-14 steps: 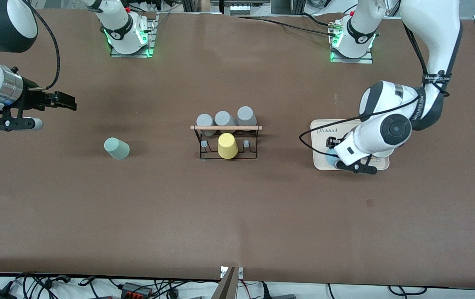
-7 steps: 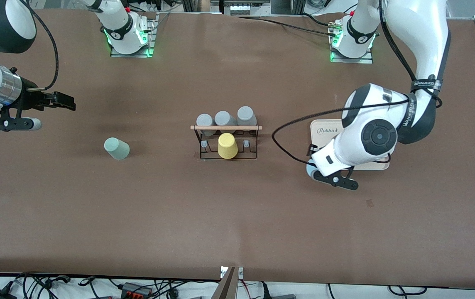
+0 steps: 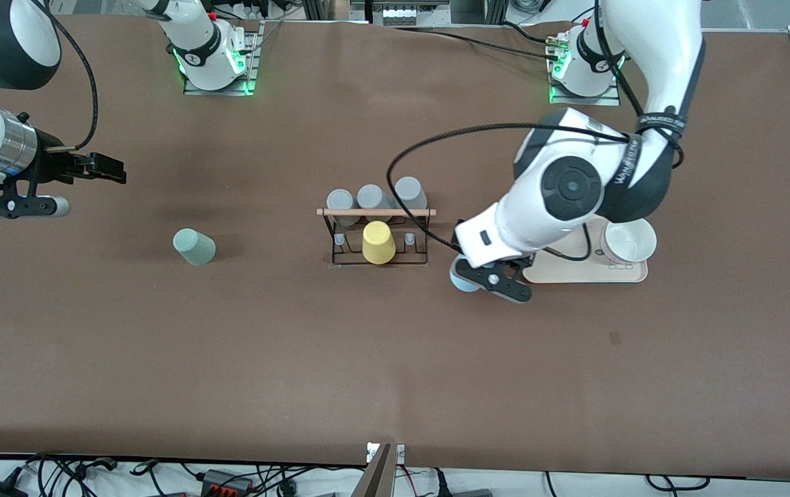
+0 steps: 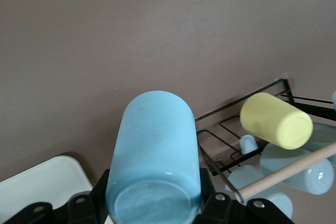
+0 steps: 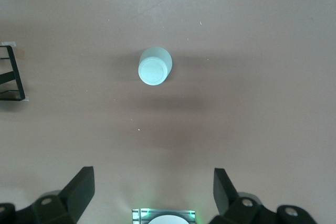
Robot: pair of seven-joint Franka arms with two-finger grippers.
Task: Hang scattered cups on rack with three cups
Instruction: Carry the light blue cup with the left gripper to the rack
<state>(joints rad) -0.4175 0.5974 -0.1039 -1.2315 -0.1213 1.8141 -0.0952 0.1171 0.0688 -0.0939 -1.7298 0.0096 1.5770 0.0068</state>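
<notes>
My left gripper (image 3: 486,279) (image 4: 155,205) is shut on the light blue cup (image 3: 463,279) (image 4: 157,145) and holds it over the table between the rack (image 3: 376,212) (image 4: 233,129) and the beige tray. The rack is a black wire frame with a wooden rod across its top. The pale green cup (image 3: 194,247) (image 5: 154,66) stands upside down on the table toward the right arm's end. My right gripper (image 3: 101,168) (image 5: 152,182) hangs open and empty above the table near that cup, and this arm waits.
A yellow cup (image 3: 378,242) (image 4: 275,120) and three grey cups (image 3: 373,197) hang on the rack. The beige tray (image 3: 574,273) (image 4: 42,182) carries a white bowl (image 3: 628,241). Bare brown table surrounds the green cup.
My left arm has lifted the blue cup off the tray and carried it toward the rack. The right arm and the green cup have not moved.
</notes>
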